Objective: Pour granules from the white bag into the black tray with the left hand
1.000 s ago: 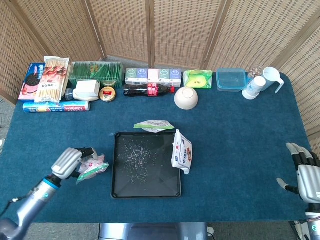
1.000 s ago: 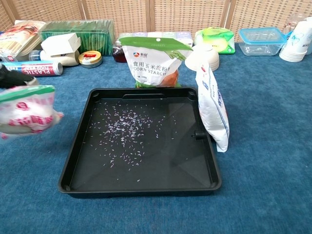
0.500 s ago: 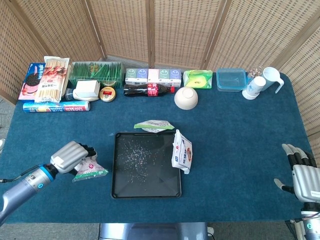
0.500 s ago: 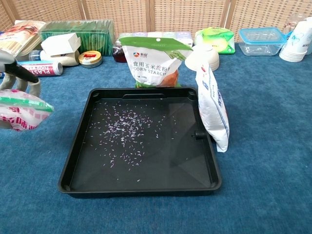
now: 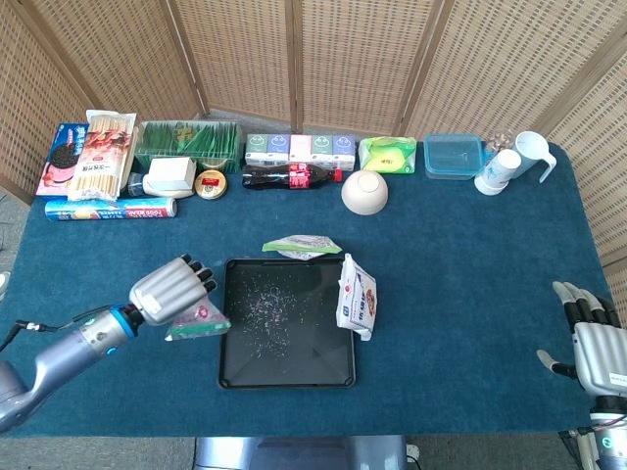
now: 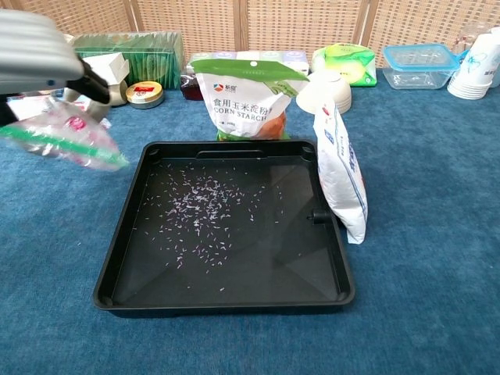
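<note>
My left hand (image 5: 171, 289) (image 6: 35, 51) holds a small whitish bag (image 5: 201, 321) (image 6: 66, 133) with pink print and a green strip, up in the air just left of the black tray (image 5: 313, 364) (image 6: 273, 269). The bag is tilted, its green edge lowest and turned towards the tray's left rim. Pale granules (image 5: 266, 299) (image 6: 203, 207) lie scattered in the tray's far half. My right hand (image 5: 596, 343) hangs open off the table's right front corner, fingers apart; the chest view does not show it.
A white packet (image 5: 357, 297) (image 6: 341, 176) leans upright on the tray's right rim. A corn starch bag (image 5: 302, 246) (image 6: 246, 98) stands just behind the tray. Boxes, a cola bottle (image 5: 292, 177), a bowl (image 5: 364, 191), cups and a container line the table's back edge.
My left hand has risen and moved right with the bag, from the air at the left across to near the tray's left rim. The bag now tilts green edge down. The right hand stays put.
</note>
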{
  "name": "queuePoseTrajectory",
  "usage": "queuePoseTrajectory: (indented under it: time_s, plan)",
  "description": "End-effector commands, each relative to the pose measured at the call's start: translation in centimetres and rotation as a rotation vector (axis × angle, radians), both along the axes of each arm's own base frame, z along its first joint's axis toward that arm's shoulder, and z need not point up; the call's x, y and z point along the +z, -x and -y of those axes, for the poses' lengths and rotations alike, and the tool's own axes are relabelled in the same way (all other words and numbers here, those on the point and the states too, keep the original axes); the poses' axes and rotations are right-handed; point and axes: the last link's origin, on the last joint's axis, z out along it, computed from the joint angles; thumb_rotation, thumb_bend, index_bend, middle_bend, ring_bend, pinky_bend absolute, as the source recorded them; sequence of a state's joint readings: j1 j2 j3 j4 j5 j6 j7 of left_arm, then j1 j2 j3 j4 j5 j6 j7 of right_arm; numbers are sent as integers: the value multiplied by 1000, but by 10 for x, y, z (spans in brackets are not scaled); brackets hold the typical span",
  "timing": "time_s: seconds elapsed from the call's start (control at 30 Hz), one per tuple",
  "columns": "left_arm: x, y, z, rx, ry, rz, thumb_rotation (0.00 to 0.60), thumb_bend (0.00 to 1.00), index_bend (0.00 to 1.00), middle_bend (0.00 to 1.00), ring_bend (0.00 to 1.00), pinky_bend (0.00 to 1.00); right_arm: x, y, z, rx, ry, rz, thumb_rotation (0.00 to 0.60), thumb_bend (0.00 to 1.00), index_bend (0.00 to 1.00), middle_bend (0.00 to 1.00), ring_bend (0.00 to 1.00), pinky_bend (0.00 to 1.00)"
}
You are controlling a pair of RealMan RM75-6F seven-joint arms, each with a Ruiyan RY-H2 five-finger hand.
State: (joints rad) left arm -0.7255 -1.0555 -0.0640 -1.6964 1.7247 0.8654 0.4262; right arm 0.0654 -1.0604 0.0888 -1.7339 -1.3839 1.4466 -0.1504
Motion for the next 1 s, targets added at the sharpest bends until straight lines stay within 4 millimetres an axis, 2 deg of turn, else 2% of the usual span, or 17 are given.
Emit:
queuePoseTrajectory:
  time_s: [0.03,0.27,0.47,0.7,1.0]
  plan:
    - [-10,-13,-5,-81,-35,-41,600,395,763,619,547,557,0,0,0,-1,1,1,600,0,27,103,121,99]
    - [-23,-21,-7,-150,-75,-109,600,397,764,618,547,580,3,1,-1,-7,5,7,600,0,27,103,121,99]
    - [-32,-28,-6,-284,-121,-203,600,415,790,622,547,580,4,0,-1,-7,7,10,600,0,27,103,121,99]
    - [-37,-37,-4,-476,-159,-270,600,463,818,645,547,580,4,0,-1,-6,5,10,600,0,27,103,121,99]
    - [-39,-40,-7,-611,-200,-344,600,466,823,648,547,580,3,0,-1,-6,0,7,600,0,27,103,121,99]
